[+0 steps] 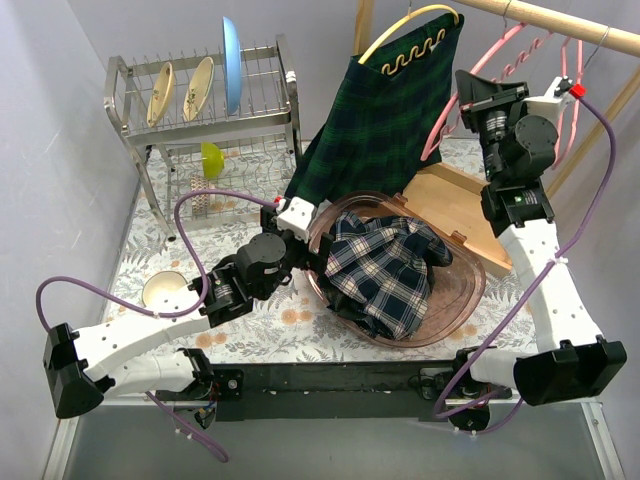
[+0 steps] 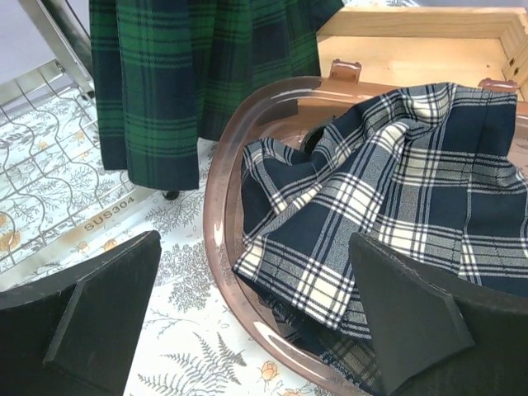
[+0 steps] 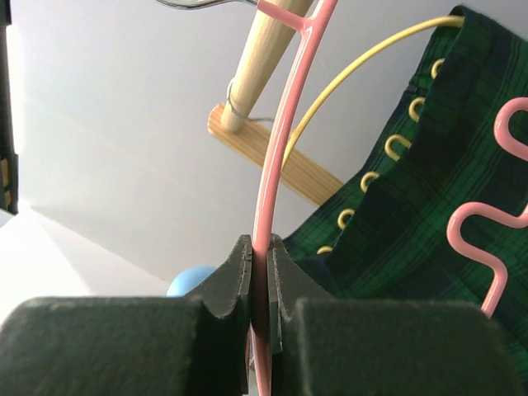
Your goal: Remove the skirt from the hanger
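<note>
Right wrist view: R gripper [image 3: 260, 276] is fully closed, pads pinching the thin rod of the pink hanger [image 3: 271, 165], which runs straight up from betw. the fingertips. Left wrist view: L gripper [image 2: 252, 239] is at full spread, fingers [image 2: 99, 313] well apart and holding nothing. One finger sits over the floral table cover [image 2: 177, 346]. The other sits over the near edge of the brown see-through basin [image 2: 216, 239]; contact w/ rim or cloth can't be told. Top external view: L arm lies low, reaching from its base diagonally across the table, wrist at the basin's near-left rim. R arm stands up from its base, forearm steep, gripper raised to the level of the wooden rail [image 1: 560, 25] and pointing left at the pink hanger. Navy-white plaid skirt [image 1: 385, 270] lies crumpled inside the basin, on no hanger. Green tartan skirt [image 1: 375, 120] hangs from the yellow hanger [image 3: 371, 51] on the rail, its hem just beside the basin's far-left rim. Wooden tray [image 1: 450, 195] sits behind the basin, dish rack [image 1: 200, 100] at far left.
</note>
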{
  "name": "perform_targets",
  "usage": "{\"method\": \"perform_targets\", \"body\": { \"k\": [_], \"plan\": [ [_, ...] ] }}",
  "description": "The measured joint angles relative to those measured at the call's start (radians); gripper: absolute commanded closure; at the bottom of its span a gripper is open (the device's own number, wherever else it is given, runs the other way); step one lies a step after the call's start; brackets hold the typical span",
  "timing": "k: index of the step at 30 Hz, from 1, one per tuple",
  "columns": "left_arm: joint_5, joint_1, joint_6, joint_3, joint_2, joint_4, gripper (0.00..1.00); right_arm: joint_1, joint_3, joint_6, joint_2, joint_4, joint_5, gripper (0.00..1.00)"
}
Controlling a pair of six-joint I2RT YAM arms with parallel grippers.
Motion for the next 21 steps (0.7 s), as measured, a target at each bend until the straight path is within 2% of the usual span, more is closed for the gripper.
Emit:
{"method": "perform_targets", "body": {
  "k": [13,14,15,17,18,21],
  "plan": [
    [-0.014,0.000,0.010,0.000,-0.014,0.024,0.02,-0.163,0.050,0.175,0.085,-0.047,-0.039,0.99],
    [-0.016,0.000,0.010,0.000,-0.016,0.024,0.02,-0.168,0.050,0.180,0.085,-0.051,-0.047,0.96],
    [-0.018,0.000,0.010,-0.001,-0.016,0.024,0.02,-0.172,0.050,0.187,0.083,-0.055,-0.055,0.81],
    [-0.021,0.000,0.012,-0.002,-0.016,0.025,0.02,-0.186,0.050,0.199,0.077,-0.063,-0.084,0.61],
    [-0.023,0.000,0.013,-0.005,-0.016,0.028,0.02,-0.194,0.050,0.204,0.073,-0.067,-0.090,0.47],
    [-0.027,0.000,0.017,-0.015,-0.017,0.035,0.02,-0.215,0.039,0.204,0.050,-0.070,-0.107,0.28]
  ]
}}
